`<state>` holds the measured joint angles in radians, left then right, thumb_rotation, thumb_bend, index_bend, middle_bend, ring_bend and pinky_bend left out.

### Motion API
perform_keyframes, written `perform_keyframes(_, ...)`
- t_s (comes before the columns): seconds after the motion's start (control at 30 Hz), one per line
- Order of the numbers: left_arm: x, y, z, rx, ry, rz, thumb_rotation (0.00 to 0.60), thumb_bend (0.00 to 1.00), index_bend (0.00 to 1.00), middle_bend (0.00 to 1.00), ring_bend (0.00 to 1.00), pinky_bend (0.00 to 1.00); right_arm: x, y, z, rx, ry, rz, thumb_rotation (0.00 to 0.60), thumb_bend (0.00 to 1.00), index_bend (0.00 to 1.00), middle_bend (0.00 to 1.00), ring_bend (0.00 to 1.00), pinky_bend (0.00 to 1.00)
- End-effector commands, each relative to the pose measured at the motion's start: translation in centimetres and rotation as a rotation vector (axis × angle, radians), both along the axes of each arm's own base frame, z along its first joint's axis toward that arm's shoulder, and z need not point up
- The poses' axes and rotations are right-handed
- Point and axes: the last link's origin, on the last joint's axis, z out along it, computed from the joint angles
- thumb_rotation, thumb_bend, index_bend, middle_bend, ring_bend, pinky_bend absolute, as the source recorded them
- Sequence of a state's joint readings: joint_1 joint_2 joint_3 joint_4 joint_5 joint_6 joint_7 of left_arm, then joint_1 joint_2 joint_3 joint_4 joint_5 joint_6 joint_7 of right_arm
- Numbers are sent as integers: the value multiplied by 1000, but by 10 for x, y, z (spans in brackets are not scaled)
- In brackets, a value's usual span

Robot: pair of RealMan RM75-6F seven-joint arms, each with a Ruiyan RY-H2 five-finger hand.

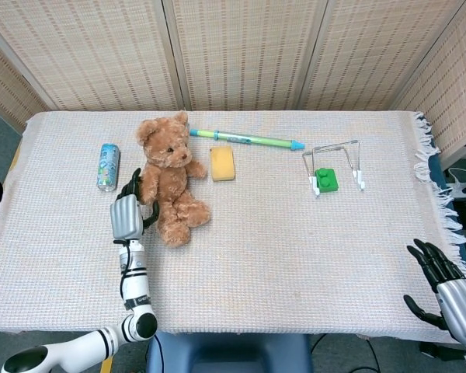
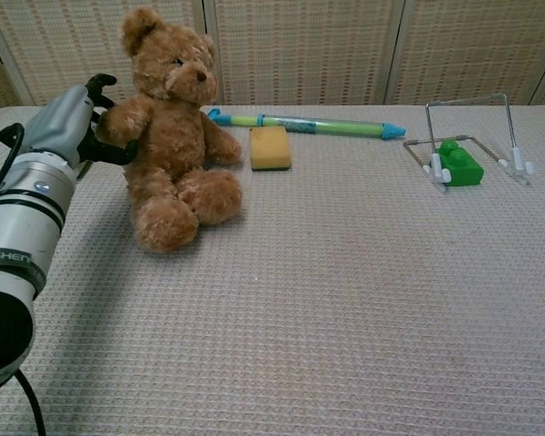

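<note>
A brown teddy bear [image 1: 169,186] sits upright on the woven table cloth [image 1: 295,249], left of centre. My left hand [image 1: 126,211] is at the bear's side, fingers stretched out, fingertips against the bear's arm and thumb toward its body. In the chest view the left hand [image 2: 68,127] stands right up against the arm of the teddy bear [image 2: 168,127] and holds nothing. My right hand [image 1: 450,291] hovers at the near right table corner, fingers spread and empty.
A small drink can [image 1: 108,165] lies left of the bear. A yellow sponge [image 1: 222,163] and a long green pen-like tube [image 1: 248,139] lie right of the bear. A wire stand [image 1: 349,159] with a green block [image 1: 325,179] sits at the right.
</note>
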<state>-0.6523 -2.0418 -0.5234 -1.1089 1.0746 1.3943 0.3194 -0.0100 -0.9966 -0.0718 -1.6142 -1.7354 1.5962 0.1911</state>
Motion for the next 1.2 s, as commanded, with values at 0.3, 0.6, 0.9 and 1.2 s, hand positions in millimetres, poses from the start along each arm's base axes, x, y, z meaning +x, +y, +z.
perform_keyframes(0.3, -4, 0, -10, 16, 18, -13, 600, 418, 148, 302, 300, 395, 0, -1, 0, -3, -2, -4, 600, 184, 0, 0, 0, 209)
perform_keyframes(0.6, -12, 0, -17, -6, 58, 7, 600, 422, 138, 284, 292, 387, 0, -1, -1, 2, -1, -6, 600, 184, 0, 0, 0, 209)
perform_keyframes(0.9, -16, 1, -20, -11, 96, 16, 600, 424, 105, 267, 283, 384, 0, -2, -1, 0, -3, -9, 600, 184, 0, 0, 0, 209)
perform_keyframes(1.2, -16, 2, -19, 18, 116, 7, 600, 505, 167, 361, 349, 503, 0, -1, -1, 6, -5, -9, 600, 184, 0, 0, 0, 209)
